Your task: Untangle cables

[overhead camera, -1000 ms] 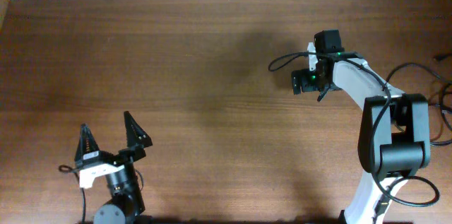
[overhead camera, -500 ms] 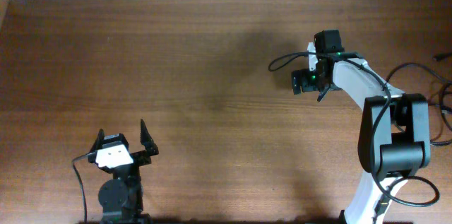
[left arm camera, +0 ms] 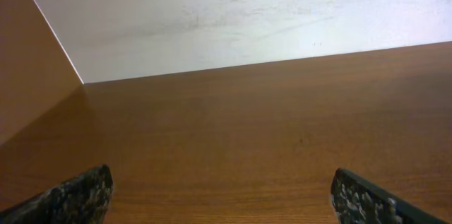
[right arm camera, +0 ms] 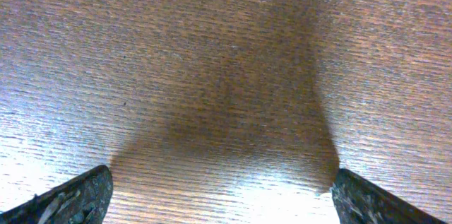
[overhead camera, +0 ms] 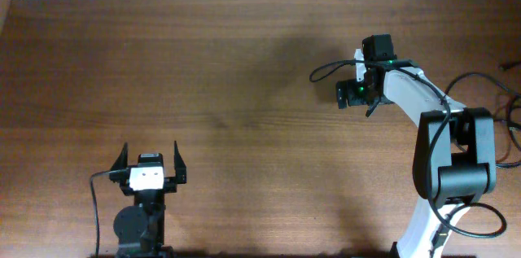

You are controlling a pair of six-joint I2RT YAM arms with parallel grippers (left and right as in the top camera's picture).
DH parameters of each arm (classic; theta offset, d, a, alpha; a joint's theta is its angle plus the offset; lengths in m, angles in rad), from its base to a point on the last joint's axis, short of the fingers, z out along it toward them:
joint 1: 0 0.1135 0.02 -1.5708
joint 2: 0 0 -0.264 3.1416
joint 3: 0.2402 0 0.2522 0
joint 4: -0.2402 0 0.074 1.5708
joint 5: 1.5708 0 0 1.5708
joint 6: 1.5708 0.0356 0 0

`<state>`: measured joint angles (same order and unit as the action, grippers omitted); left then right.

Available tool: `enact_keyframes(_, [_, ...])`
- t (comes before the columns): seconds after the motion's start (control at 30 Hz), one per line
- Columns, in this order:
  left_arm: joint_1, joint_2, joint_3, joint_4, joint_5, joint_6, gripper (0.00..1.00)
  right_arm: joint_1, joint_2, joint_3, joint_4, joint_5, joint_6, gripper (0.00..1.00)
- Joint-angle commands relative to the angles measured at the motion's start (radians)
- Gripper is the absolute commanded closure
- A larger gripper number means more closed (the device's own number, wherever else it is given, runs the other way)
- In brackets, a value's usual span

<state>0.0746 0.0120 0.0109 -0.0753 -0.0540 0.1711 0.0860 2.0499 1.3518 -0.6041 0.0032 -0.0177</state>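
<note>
Loops of thin cord show on the table at the far right edge. My left gripper (overhead camera: 151,157) is open and empty at the front left, raised over the bare wood; the left wrist view (left arm camera: 222,197) shows only table and wall between its fingers. My right gripper (overhead camera: 352,94) is open and empty, pointing down at the table at the right of centre; the right wrist view (right arm camera: 222,196) shows only bare wood and its shadow.
Some black cords (overhead camera: 511,120) loop at the far right edge beside the right arm's base (overhead camera: 452,168); I cannot tell whether they are arm wiring. The wooden table (overhead camera: 228,87) ends at a white wall along the back.
My left gripper has swung from pointing up-left to pointing straight back and has shifted a little right and nearer. The right arm has not moved.
</note>
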Motion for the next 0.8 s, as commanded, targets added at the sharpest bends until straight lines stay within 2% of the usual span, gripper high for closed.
enact_keyframes(0.0, [0.005,-0.007,-0.002,-0.006,-0.014,-0.029,0.01,0.005,0.081,-0.043,-0.015,0.061,0.0,0.01])
enact_keyframes(0.13, [0.005,-0.007,-0.002,0.003,-0.082,-0.077,0.01,0.005,0.081,-0.043,-0.016,0.061,0.0,0.01])
enact_keyframes(0.77, [0.004,-0.006,-0.002,0.003,-0.074,-0.076,0.01,0.005,0.081,-0.043,-0.015,0.061,0.0,0.01])
